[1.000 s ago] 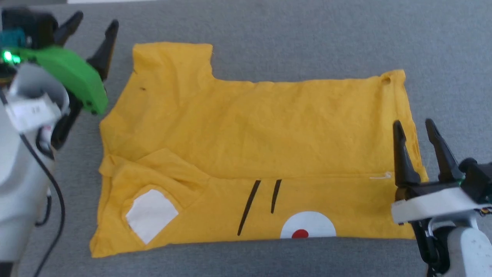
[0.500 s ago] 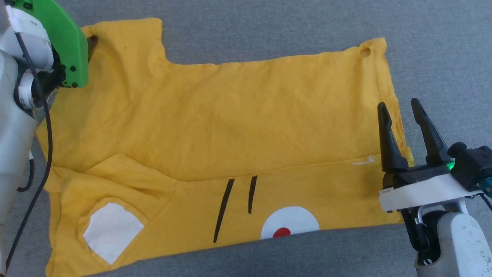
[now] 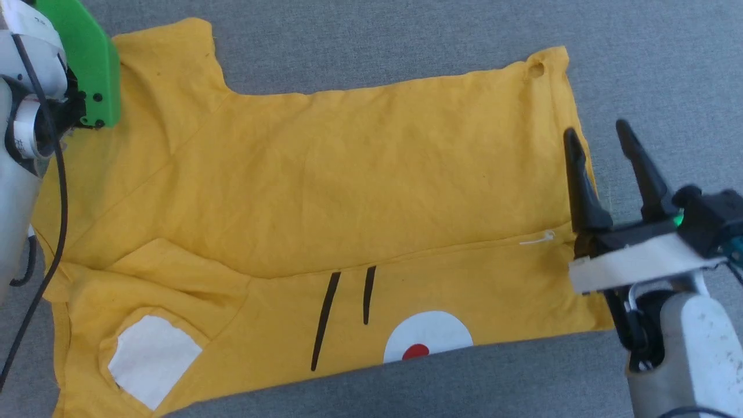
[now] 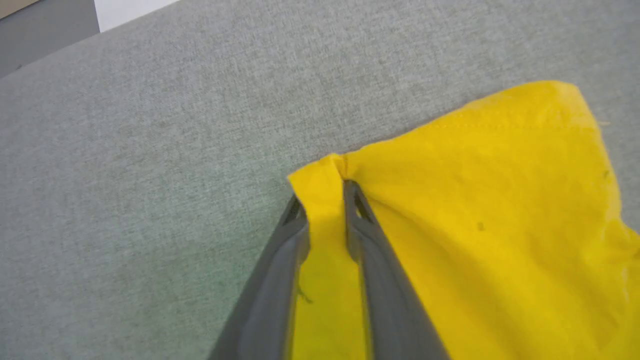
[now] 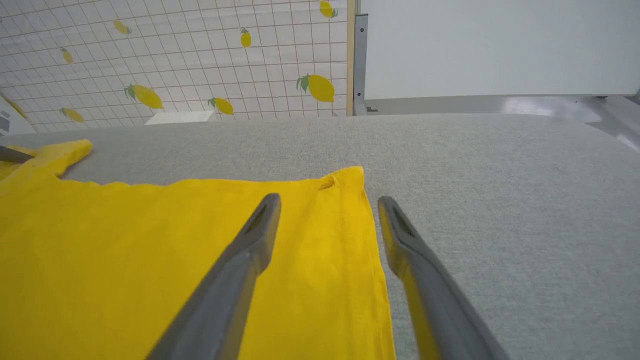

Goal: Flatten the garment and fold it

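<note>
The garment [image 3: 371,191] is a yellow T-shirt lying flat on the grey surface, its near long side folded over so the black lines, the white circle with a red dot and the white patch face up. In the left wrist view my left gripper [image 4: 325,195] is shut on a pinched-up fold at the far corner of the garment's [image 4: 475,225] sleeve. My right gripper [image 3: 598,136] stands open over the hem at the right. One finger is above the garment [image 5: 125,250] and the other above the bare surface, as my right gripper [image 5: 327,202] straddles the edge.
The grey padded surface [image 3: 667,58] runs all round the shirt. The green cover [image 3: 87,64] of my left wrist hides that gripper's fingers in the head view. Beyond the far edge stand a lemon-patterned wall [image 5: 175,60] and a white panel [image 5: 500,45].
The head camera has shifted, sliding the scene left and up. My left gripper went from open beside the sleeve to closed on the sleeve corner. The right gripper stayed open at the hem.
</note>
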